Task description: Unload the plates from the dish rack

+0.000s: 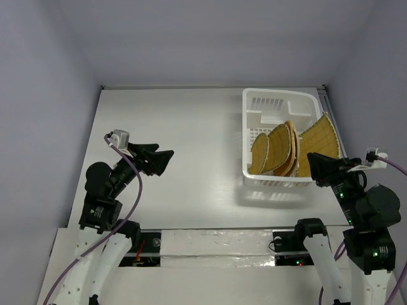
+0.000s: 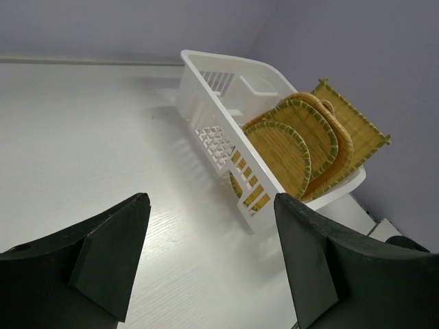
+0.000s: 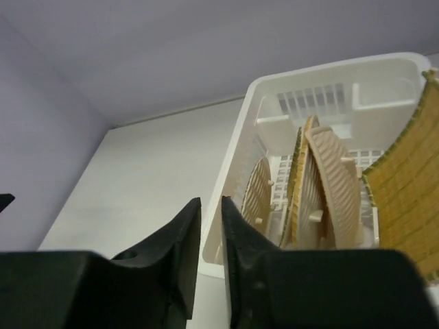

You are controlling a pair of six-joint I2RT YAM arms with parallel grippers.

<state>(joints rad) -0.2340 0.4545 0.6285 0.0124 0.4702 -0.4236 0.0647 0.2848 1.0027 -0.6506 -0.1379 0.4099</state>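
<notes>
We see the left gripper (image 2: 211,200) released wide and the right gripper (image 3: 211,202) barely parted, empty. The plates (image 1: 280,149) stand in the dish rack (image 1: 273,94), upper right.

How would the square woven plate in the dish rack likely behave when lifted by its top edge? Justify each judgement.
Probably light for its size: the square plate looks thin and woven. Likely fairly stiff, since it stands on edge without sagging. It leans tilted in the dish rack, so it may tip or swing once lifted.
</notes>
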